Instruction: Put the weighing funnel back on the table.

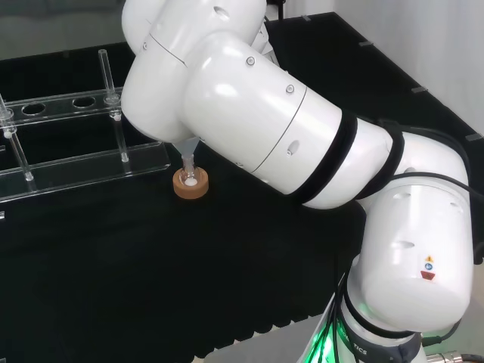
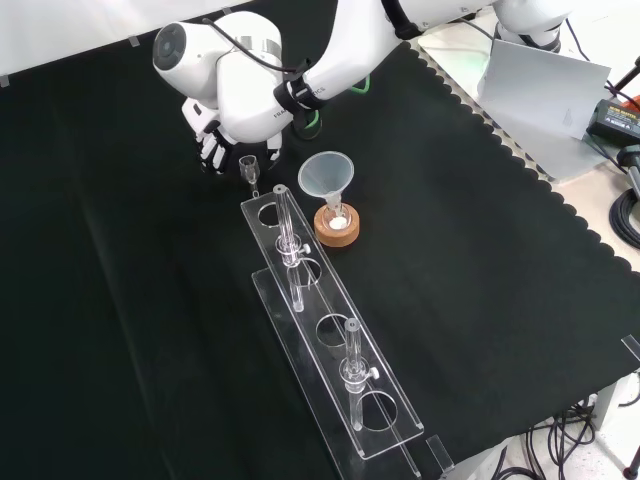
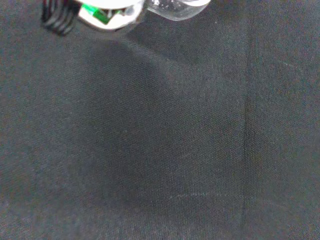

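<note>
In the front view the hand [image 2: 212, 147] hangs low over the cloth under the arm's white wrist, just left of the rack's far end. The weighing funnel [image 2: 248, 166], a small clear cup with a short stem, sits between its curled fingers and thumb, stem pointing toward the rack. The wrist view shows the clear weighing funnel [image 3: 176, 7] beside a blurred part of the hand [image 3: 102, 13], with the cloth's weave close below. I cannot make out whether the piece touches the cloth. In the head view the arm's links hide the hand.
A clear rack [image 2: 325, 335] with round holes and two upright glass tubes runs toward the front of the cloth. The big funnel [image 2: 327, 176] stands in a small flask on a cork ring [image 2: 336, 226], right of the hand in the front view. The cork ring [image 1: 190, 184] also shows beside the rack [image 1: 83, 162].
</note>
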